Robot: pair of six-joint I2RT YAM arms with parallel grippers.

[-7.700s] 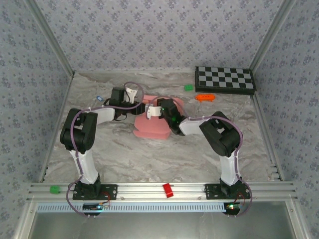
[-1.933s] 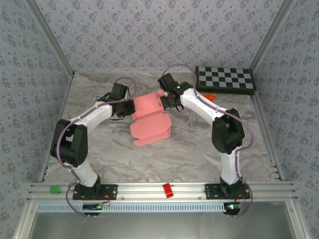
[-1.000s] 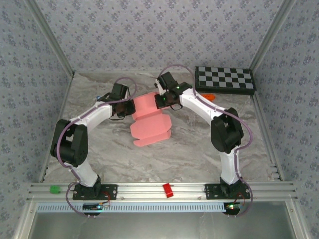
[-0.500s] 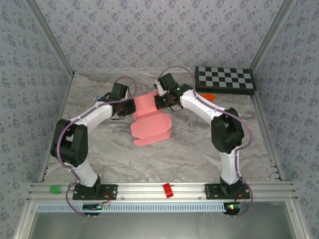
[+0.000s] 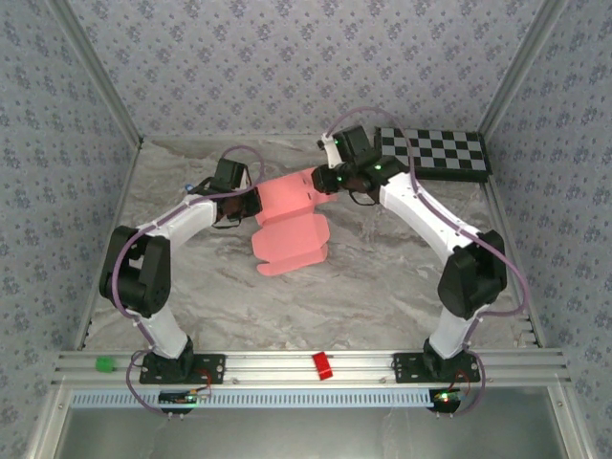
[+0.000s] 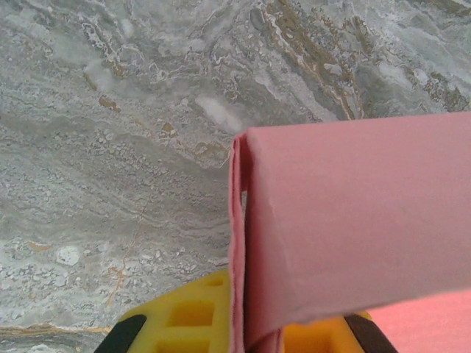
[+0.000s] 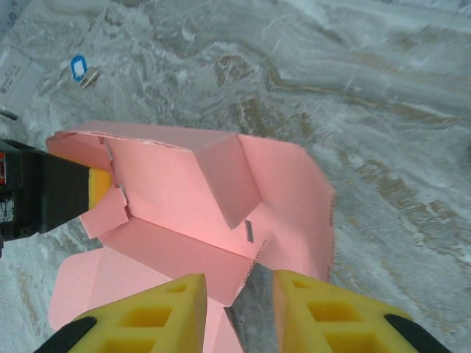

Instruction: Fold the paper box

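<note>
Half-formed paper box (image 5: 287, 225) near the table's (image 5: 382, 287) far edge: left gripper (image 5: 251, 203) pinches its raised wall, right gripper (image 5: 322, 180) released; rest flat

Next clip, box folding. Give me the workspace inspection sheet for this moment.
Surface: grey marbled tabletop, flat.
Job's things: pink paper box, partly folded, one large flap lying flat toward the arms.
Clutter: checkerboard at far right; red block and green block on the near rail; small blue tag far left.
End effectors: left end effector shut on the paper box's left wall; right end effector open, at its far right corner, gripping nothing.
Cables: purple cable looped along each arm.
Surroundings: patterned walls, aluminium frame.
</note>
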